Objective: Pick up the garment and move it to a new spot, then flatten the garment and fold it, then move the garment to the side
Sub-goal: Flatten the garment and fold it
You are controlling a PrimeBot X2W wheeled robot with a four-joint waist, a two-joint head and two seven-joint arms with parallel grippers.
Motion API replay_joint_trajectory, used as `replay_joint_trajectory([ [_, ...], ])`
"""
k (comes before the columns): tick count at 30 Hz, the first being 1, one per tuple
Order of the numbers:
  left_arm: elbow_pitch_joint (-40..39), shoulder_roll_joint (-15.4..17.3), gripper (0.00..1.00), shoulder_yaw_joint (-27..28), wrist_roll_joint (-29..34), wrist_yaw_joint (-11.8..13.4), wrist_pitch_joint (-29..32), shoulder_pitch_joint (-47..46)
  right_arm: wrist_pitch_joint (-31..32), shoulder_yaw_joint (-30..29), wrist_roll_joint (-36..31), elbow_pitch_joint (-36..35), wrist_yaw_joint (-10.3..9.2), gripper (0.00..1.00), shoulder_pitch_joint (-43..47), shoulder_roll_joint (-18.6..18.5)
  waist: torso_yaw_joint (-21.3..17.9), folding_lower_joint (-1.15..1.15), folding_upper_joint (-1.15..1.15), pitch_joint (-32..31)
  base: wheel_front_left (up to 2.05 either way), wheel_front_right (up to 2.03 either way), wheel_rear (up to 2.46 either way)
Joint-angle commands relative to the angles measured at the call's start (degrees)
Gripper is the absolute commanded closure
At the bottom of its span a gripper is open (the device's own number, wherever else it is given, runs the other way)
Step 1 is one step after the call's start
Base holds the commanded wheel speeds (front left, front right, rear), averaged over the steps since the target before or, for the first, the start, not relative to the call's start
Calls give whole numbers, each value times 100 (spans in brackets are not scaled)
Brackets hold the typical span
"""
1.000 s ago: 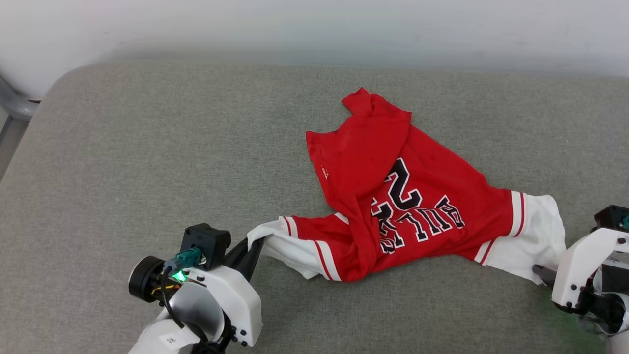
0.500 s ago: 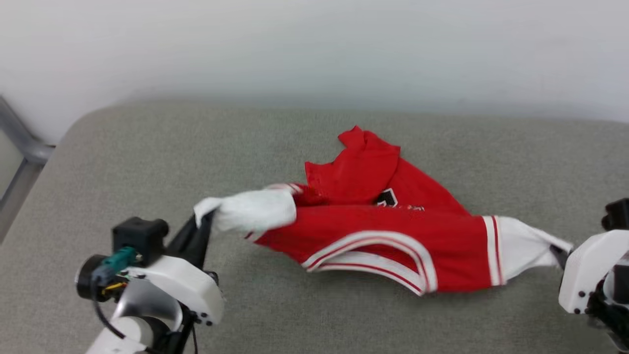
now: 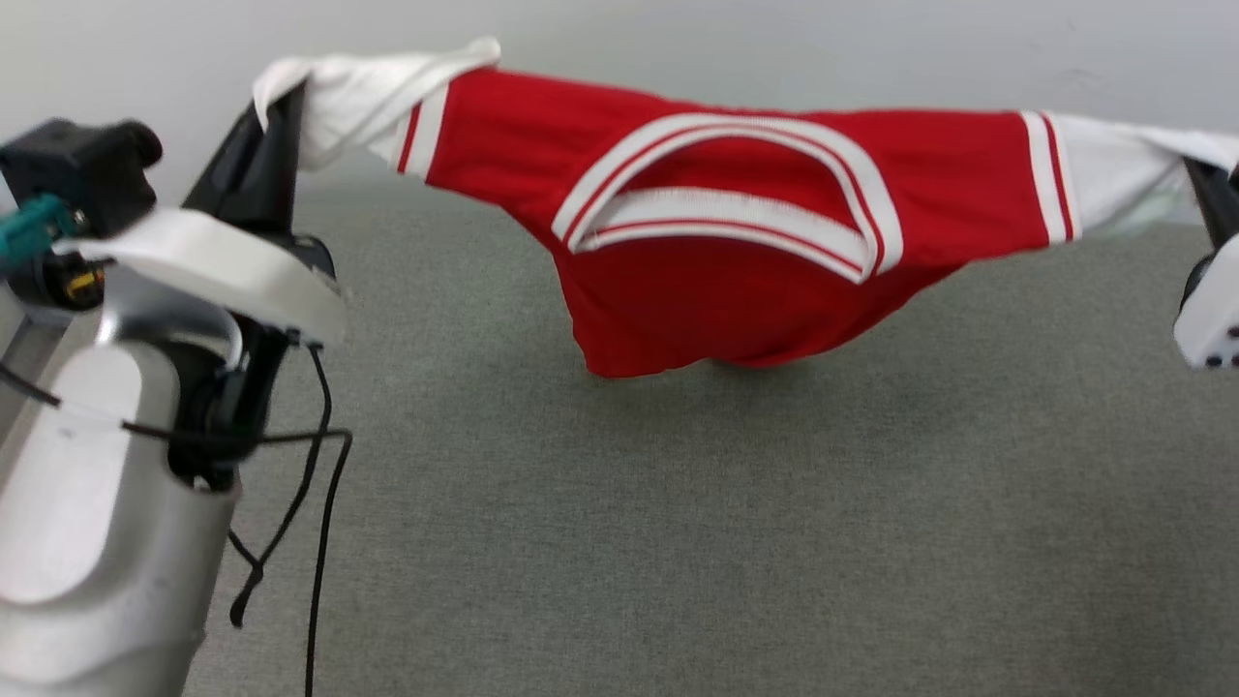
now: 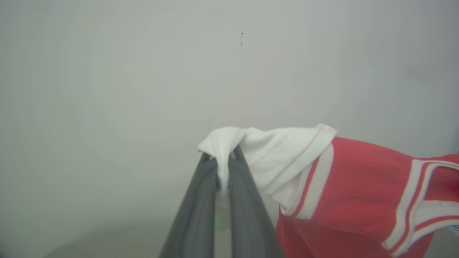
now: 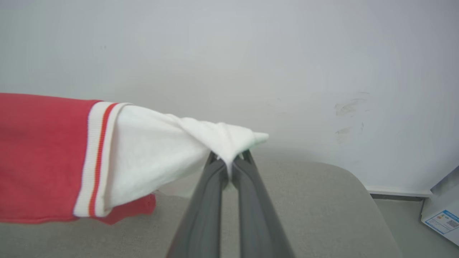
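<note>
The grey padded surface [image 3: 678, 542] lies wide beneath the garment [image 3: 736, 232]. The shirt hangs in the air before the pale wall [image 3: 678, 39], stretched sideways between both arms. Its striped neckline faces the head camera, and its red body sags until the lowest fold looks to be at or barely above the surface. The step in hand reads as carrying the shirt to a new spot. Doing it well probably means moving both arms together at one height and spacing, so the span neither slackens nor tugs a sleeve free. The arms should lift enough for the hem to clear the surface, then lower the hem first and draw back so the cloth lays out flat rather than bunched. The left forearm [image 3: 87, 542] rises steeply at the near left, its wrist bent so the fingers point up and away. The right wrist housing [image 3: 1205, 329] shows at the far right edge at much the same height. The left fingers [image 4: 213, 166] are pressed together on a pinch of one white sleeve [image 4: 279, 157], with cloth bulging over the tips. The right fingers [image 5: 220, 172] are likewise closed on the tip of the other white sleeve [image 5: 154, 154], which twists to a point at the grip. Both holds are small, so a jerk could likely pull them loose.
</note>
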Motion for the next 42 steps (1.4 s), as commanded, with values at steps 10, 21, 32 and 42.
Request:
replay_joint_trajectory([
  [10, 2003, -164, 100, 83, -49, -561, -432, -2545, -787, 242, -223, 1280, -6, 100, -2480, -195, -27, 0, 0, 1013, 0, 0, 0],
  [21, 3514, 35, 100, 263, -53, -847, -966, -4586, -1766, 620, -490, 2708, -8, 100, -4823, -203, -243, 0, 0, 1992, 0, 0, 0],
  [32, 4660, 5, 100, 132, -188, -1029, -1262, -5157, -2314, 803, -380, 3988, -8, 100, -5554, -19, -306, 0, 0, 2716, 0, 0, 0],
  [42, 5316, -146, 100, -152, -668, -1091, -1455, -4624, -2806, 1114, -77, 4848, -8, 100, -4927, -59, -248, 0, 0, 2745, 0, 0, 0],
])
